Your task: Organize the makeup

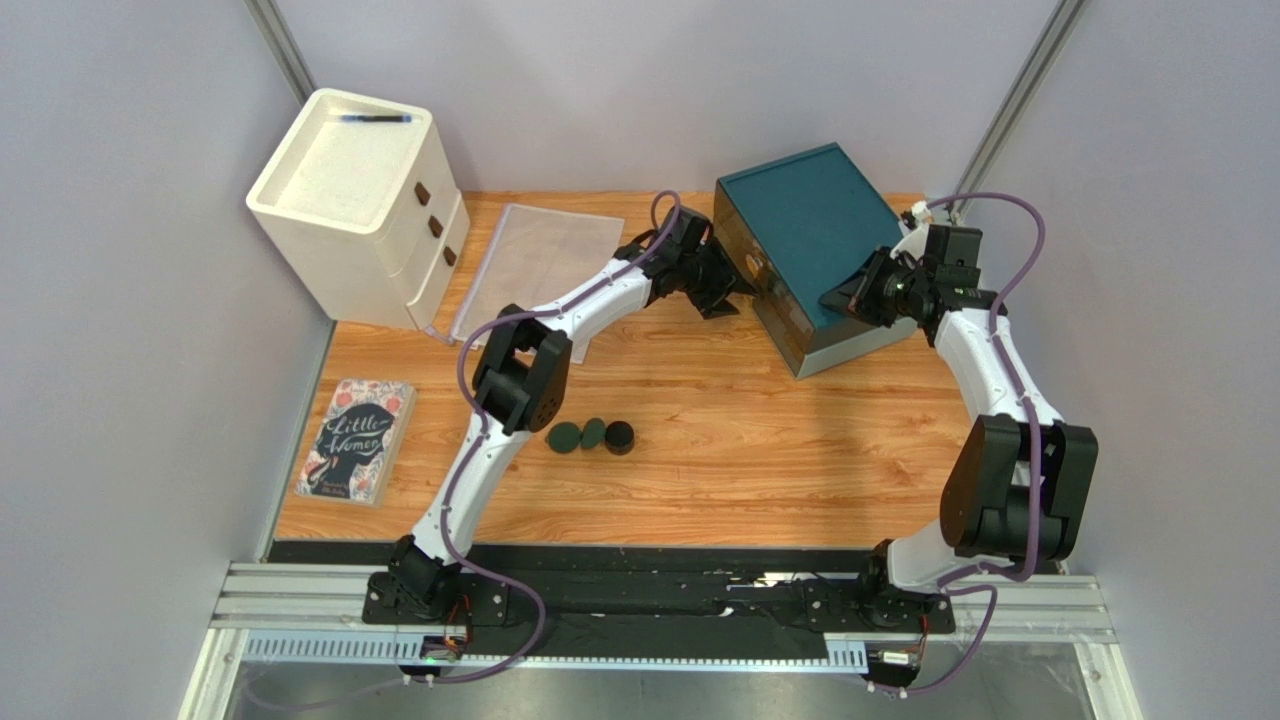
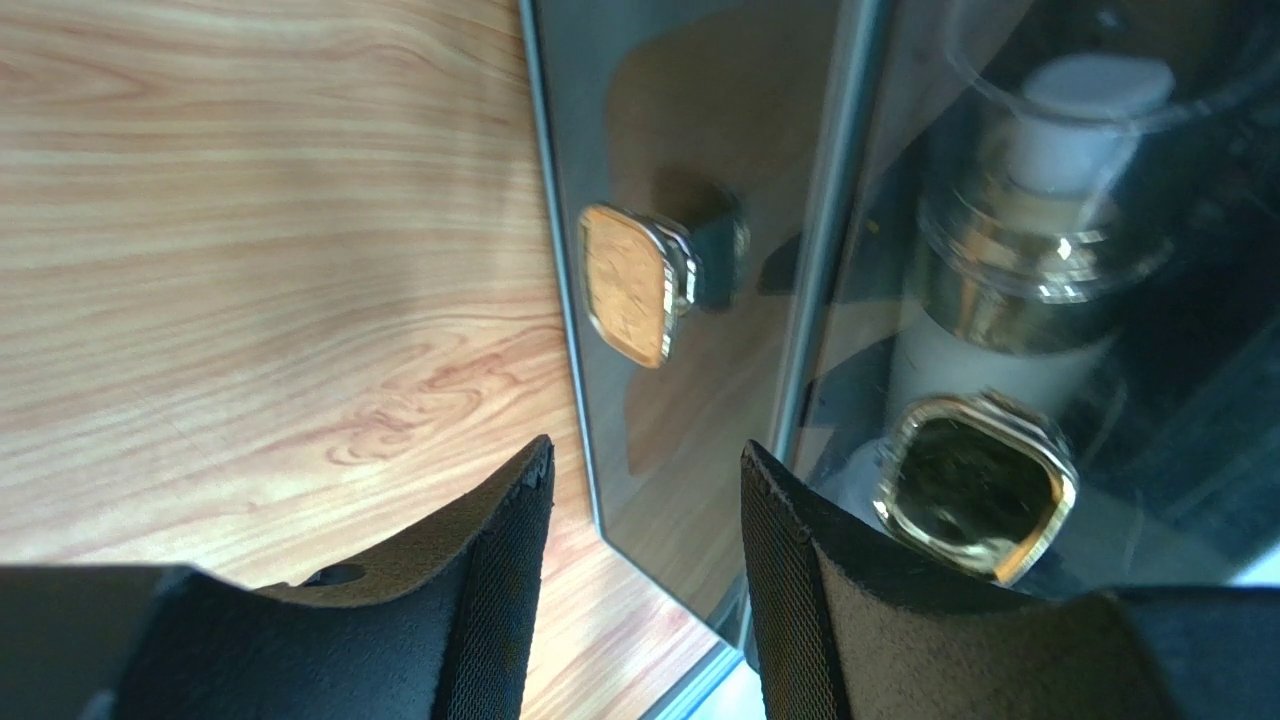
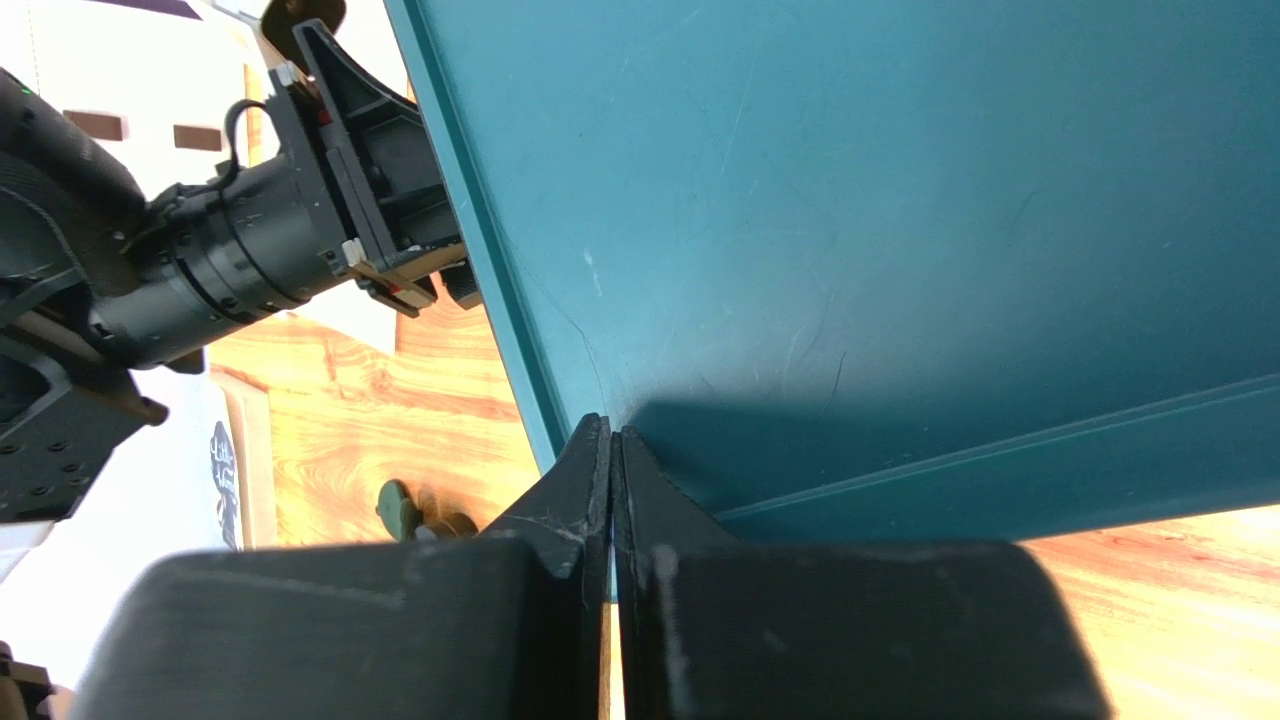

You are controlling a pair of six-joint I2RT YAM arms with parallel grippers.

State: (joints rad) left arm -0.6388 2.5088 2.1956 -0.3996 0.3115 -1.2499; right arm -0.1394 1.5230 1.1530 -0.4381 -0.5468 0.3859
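Three dark round puffs lie in a row on the wooden table, left of centre; they also show small in the right wrist view. A teal case with smoky glass doors stands at the back right. Through the glass I see a cream bottle with a gold band. My left gripper is open and empty at the case's front left, just short of a gold door knob; a second knob is beside the right finger. My right gripper is shut and empty, its tips against the teal top.
A white drawer unit with a pen on top stands at the back left. A clear zip pouch lies beside it. An illustrated book lies at the table's left edge. Grey walls close in three sides.
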